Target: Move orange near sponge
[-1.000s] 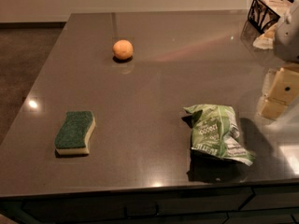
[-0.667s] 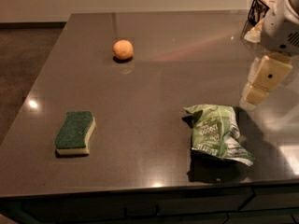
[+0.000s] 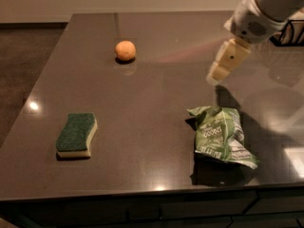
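The orange (image 3: pixel 125 50) sits on the dark table top (image 3: pixel 142 103) at the far left-centre. The sponge (image 3: pixel 76 134), with a dark green top and pale yellow body, lies flat near the front left. My gripper (image 3: pixel 215 76), cream-coloured and blocky, hangs above the table at the right. It points down and to the left, well to the right of the orange and far from the sponge. It holds nothing that I can see.
A crumpled green and white snack bag (image 3: pixel 221 136) lies at the front right, below the gripper. A black wire basket (image 3: pixel 290 32) stands at the far right edge. The table's left edge drops off to a brown floor (image 3: pixel 23 56).
My gripper has moved left and farther from the front edge, from the table's right edge toward the middle. The orange, sponge and bag have not moved.
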Robot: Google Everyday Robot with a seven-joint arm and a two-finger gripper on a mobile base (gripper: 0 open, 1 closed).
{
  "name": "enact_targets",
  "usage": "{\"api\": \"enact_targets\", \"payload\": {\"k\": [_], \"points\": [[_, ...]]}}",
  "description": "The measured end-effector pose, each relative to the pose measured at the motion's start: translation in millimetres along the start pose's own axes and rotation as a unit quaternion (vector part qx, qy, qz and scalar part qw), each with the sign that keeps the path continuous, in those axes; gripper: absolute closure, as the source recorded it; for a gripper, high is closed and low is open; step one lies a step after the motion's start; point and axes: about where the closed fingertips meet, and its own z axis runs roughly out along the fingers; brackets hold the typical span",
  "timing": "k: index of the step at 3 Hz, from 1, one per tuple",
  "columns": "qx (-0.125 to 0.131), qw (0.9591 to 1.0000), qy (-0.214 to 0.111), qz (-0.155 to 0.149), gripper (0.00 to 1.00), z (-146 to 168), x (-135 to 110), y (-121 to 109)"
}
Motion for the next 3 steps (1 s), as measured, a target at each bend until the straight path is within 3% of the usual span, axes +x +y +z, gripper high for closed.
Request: {"api": "enact_targets", "payload": {"k": [1,3], "points": [[0.004,0.9996,-0.028,0.009,0.0,32,-34,-22],[-0.012,0.9968,-0.076,0.021,0.0,94,-115,-40]]}}
